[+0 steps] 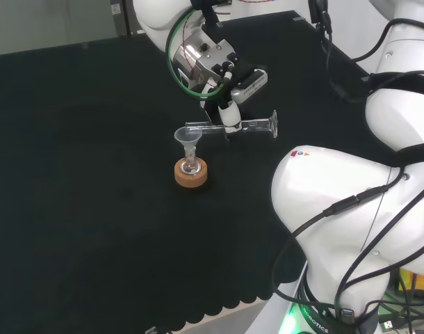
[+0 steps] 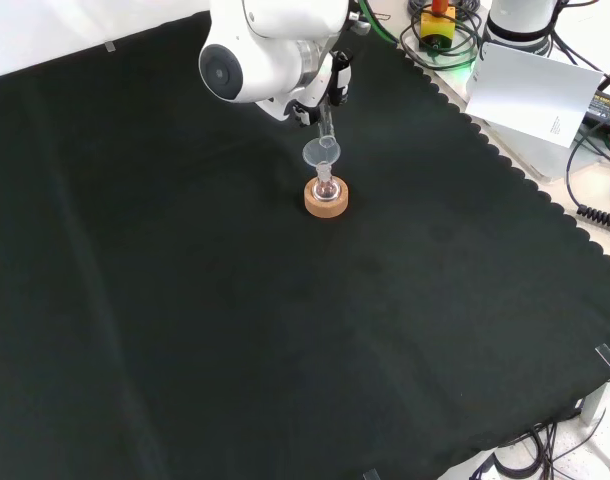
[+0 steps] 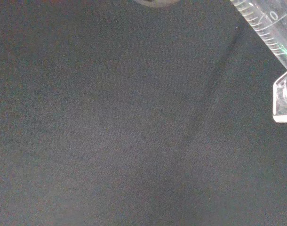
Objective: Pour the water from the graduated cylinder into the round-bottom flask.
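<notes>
Up over the black cloth of the table (image 1: 94, 209), the hand (image 1: 229, 115) has its fingers curled round the clear cylinder (image 1: 250, 126) and holds it lying almost level. In the head view the cylinder's flat foot points to the right and its open mouth reaches left, ending just over the rim of a clear funnel (image 1: 188, 137). That funnel sits in the neck of a small round flask (image 1: 191, 167), which rests in a cork ring (image 1: 191, 174) near the middle of the cloth. In the front view the same stack of cork ring (image 2: 326, 199), flask (image 2: 325, 187) and funnel (image 2: 322, 153) stands just below the arm's big white link (image 2: 270, 45), with the cylinder (image 2: 326, 125) coming down toward the funnel from above. The wrist view shows the cylinder (image 3: 268, 26) close up with its printed scale marks and its foot against bare cloth. Whether any water is in the cylinder or in the flask cannot be told from these views. At the right of the head view stand the arm's own white links (image 1: 337, 209), with black cables running over them.
</notes>
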{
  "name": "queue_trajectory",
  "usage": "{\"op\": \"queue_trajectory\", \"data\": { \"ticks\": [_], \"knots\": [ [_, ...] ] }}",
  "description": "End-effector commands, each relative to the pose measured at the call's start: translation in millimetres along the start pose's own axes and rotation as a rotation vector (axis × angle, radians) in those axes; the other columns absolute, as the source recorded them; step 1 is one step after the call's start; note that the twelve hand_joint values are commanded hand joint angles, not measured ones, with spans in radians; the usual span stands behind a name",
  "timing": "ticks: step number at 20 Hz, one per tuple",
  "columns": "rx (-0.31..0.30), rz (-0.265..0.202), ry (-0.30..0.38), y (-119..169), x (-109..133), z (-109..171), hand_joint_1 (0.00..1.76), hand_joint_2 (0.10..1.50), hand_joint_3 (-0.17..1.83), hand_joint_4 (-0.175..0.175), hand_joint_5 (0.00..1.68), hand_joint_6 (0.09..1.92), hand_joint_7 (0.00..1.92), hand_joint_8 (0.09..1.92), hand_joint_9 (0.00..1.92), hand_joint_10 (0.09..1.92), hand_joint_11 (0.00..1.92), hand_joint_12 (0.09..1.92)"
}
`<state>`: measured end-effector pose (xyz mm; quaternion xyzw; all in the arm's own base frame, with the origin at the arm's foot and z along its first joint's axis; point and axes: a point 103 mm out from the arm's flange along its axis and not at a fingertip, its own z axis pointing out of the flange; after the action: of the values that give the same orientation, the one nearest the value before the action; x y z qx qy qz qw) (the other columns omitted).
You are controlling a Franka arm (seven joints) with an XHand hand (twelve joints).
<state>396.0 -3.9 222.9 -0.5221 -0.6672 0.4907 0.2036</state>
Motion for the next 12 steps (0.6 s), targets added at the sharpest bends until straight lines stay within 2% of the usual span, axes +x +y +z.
{"op": "queue_trajectory", "data": {
  "ticks": [1,5,12],
  "knots": [
    [0.016,0.007,0.004,-1.9,-7.8,1.4,1.26,1.12,0.0,-0.175,0.95,1.04,0.99,1.03,1.41,0.09,1.16,0.81],
    [0.035,0.035,0.001,-5.2,-2.9,-3.1,1.26,1.12,0.0,-0.175,0.95,1.04,0.99,1.03,1.41,0.09,1.16,0.81],
    [0.042,0.038,-0.009,-5.6,-1.0,-4.3,1.26,1.12,0.0,-0.175,0.95,1.04,0.99,1.03,1.41,0.09,1.15,0.81]
  ]
}}
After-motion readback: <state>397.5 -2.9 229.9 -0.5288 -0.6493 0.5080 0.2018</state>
